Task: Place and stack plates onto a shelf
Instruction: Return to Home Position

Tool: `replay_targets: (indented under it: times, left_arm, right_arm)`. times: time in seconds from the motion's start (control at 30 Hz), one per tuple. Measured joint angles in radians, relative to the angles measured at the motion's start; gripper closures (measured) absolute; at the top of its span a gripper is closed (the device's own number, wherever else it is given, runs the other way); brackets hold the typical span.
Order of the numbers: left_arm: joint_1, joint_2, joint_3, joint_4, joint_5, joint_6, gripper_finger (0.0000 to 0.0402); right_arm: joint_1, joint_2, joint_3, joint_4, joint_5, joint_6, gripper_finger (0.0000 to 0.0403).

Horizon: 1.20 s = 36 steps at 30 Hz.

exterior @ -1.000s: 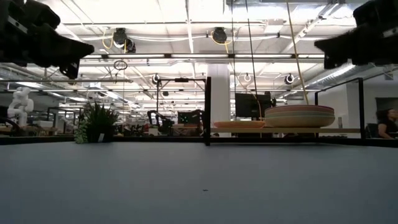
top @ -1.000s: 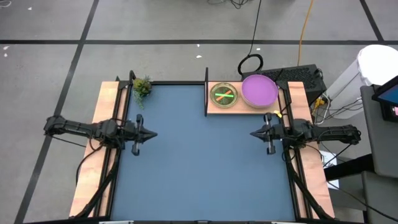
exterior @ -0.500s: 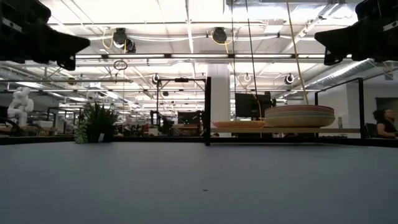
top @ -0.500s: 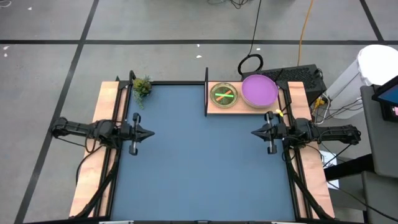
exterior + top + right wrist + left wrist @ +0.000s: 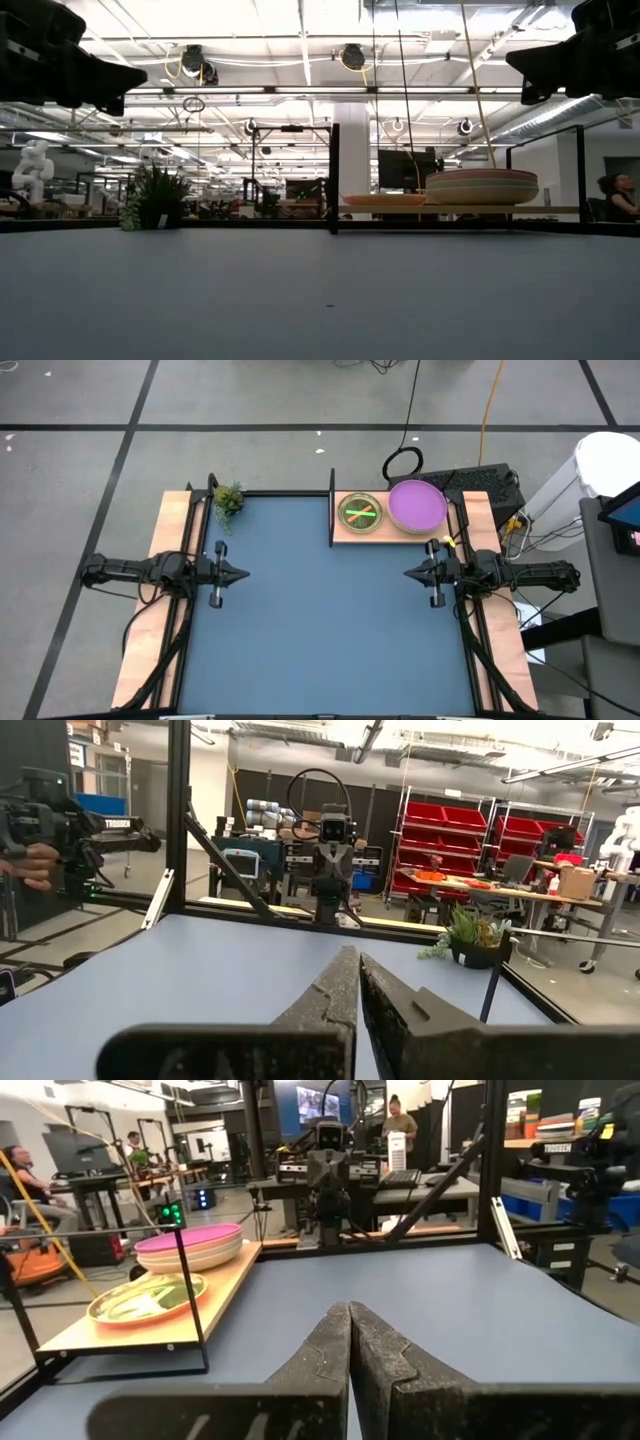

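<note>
The shelf (image 5: 392, 532), a light-wood board with a thin black upright (image 5: 332, 508), stands at the table's far right. Two stacks of plates rest on it. The large stack has a purple plate (image 5: 417, 506) on top. The small stack (image 5: 360, 513) carries green and orange sticks on its top plate. The left wrist view shows both stacks, large (image 5: 190, 1246) and small (image 5: 148, 1298). My left gripper (image 5: 245, 573) hovers shut at the table's left edge, pointing level toward the right. My right gripper (image 5: 405, 572) hovers shut at the right edge, facing it, just near of the shelf. Neither gripper holds anything.
A small potted plant (image 5: 228, 498) stands at the table's far-left corner. Wooden side rails (image 5: 150, 650) run along both sides of the blue tabletop (image 5: 325, 630). The stretch of blue between the two grippers is bare. People sit and stand in the room beyond the table.
My left arm has folded back a little at the table's left edge, and its gripper has rolled slightly about its own axis to sit level. My right gripper has risen slightly. The plates on the shelf have not moved.
</note>
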Motion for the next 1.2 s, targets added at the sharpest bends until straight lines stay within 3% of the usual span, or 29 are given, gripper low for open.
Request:
replay_targets:
  times: [0.57,0.87,1.2]
  left_arm:
    - [0.000,0.002,-0.002,0.006,0.037,-0.004,0.0400]
    - [0.029,0.001,-0.002,0.017,-0.017,0.087,0.0399]
    - [0.056,0.000,-0.002,0.014,0.045,0.033,0.0399]
  right_arm:
    - [0.000,0.000,0.001,0.000,0.000,0.000,0.0403]
    - [0.000,0.000,0.001,0.000,0.000,0.000,0.0403]
    - [0.000,0.000,0.001,0.000,0.000,0.000,0.0403]
